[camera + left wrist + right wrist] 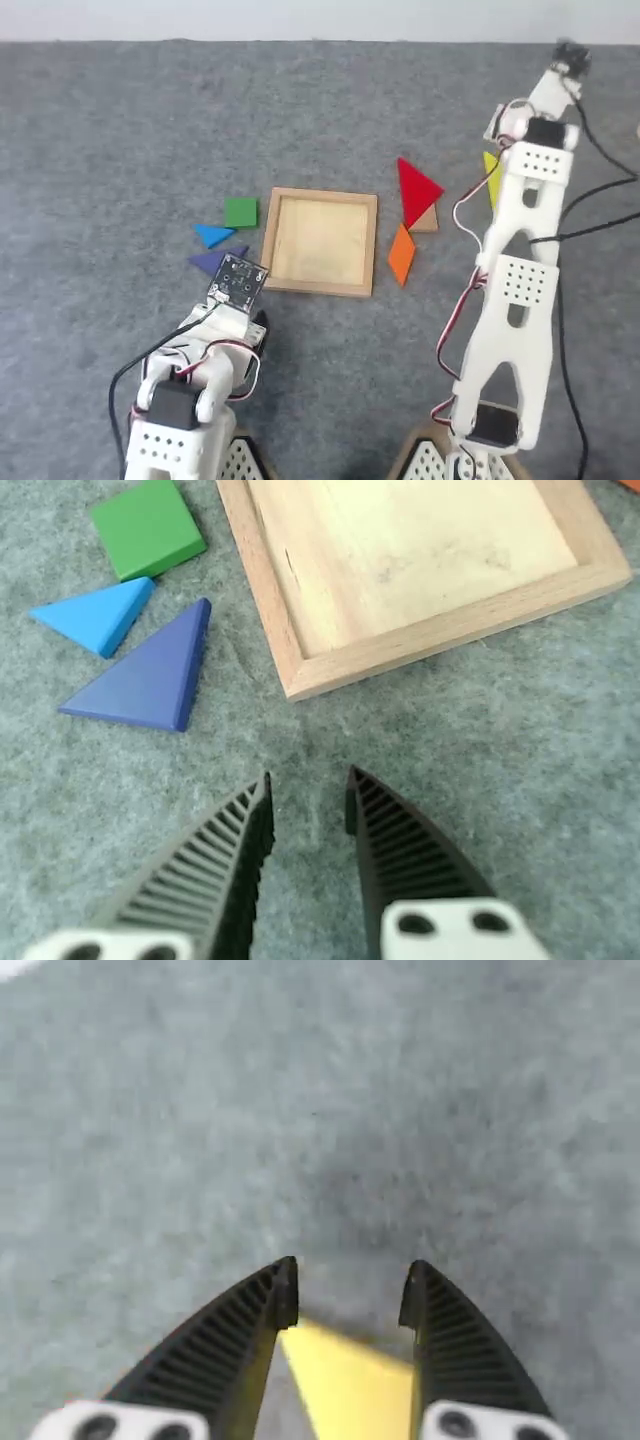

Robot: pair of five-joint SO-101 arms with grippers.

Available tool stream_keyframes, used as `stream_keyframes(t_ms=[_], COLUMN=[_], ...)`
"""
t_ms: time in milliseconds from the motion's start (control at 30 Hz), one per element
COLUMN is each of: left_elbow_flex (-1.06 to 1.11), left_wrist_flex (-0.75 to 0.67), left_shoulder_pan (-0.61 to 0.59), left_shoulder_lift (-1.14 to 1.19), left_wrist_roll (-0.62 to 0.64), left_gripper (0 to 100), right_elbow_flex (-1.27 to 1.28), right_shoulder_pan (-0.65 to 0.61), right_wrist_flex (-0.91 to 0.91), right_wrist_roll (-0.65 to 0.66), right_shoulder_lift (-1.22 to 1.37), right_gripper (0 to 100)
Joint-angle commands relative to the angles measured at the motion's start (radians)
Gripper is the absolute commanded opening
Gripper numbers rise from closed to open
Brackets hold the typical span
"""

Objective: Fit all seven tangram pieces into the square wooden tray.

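Observation:
The square wooden tray [320, 240] lies mid-table with nothing in it; its near corner [300, 675] fills much of the left wrist view. Left of it lie a green square [240, 212] [148, 527], a light blue triangle [212, 235] [95, 613] and a dark blue triangle [210, 260] [145, 675]. To its right lie a red triangle [415, 188], an orange parallelogram [401, 253] and a tan triangle [427, 220]. My left gripper [308, 785] hangs open over the mat by the tray's near left corner, holding nothing. My right gripper [350, 1270] is open, its fingertips over bare mat beyond the yellow triangle [350, 1385] [492, 175].
Grey felt mat [120, 140] covers the whole table. The right arm [515, 290] stretches far up the right side and hides part of the yellow piece. Both arm bases stand at the near edge.

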Motion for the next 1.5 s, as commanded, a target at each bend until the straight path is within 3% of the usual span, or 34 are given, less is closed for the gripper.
stream_keyframes(t_ms=[0, 267, 533, 767, 1033, 1233, 1467], left_elbow_flex=[-0.012, -0.012, -0.012, -0.012, -0.012, -0.012, -0.012], left_wrist_flex=[0.003, 0.003, 0.003, 0.003, 0.003, 0.003, 0.003], left_shoulder_pan=[-0.006, -0.006, -0.006, -0.006, -0.006, -0.006, -0.006], left_shoulder_lift=[-0.017, -0.017, -0.017, -0.017, -0.017, -0.017, -0.017], left_wrist_roll=[0.009, 0.009, 0.009, 0.009, 0.009, 0.009, 0.009], left_gripper=[12, 12, 12, 12, 12, 12, 12], right_elbow_flex=[0.006, -0.087, 0.166, 0.712, 1.160, 1.453, 2.025], right_shoulder_pan=[0.007, -0.035, 0.048, 0.031, 0.021, 0.058, 0.041], right_wrist_flex=[-0.027, 0.561, 0.564, 0.559, 0.421, 0.389, -0.084], right_wrist_roll=[0.017, 0.144, 0.216, 0.305, 0.310, 0.572, 0.692], right_shoulder_lift=[0.031, 0.002, -0.051, -0.456, -0.990, -1.279, -1.494], right_gripper=[17.7, 17.7, 17.7, 17.7, 17.7, 17.7, 18.0])
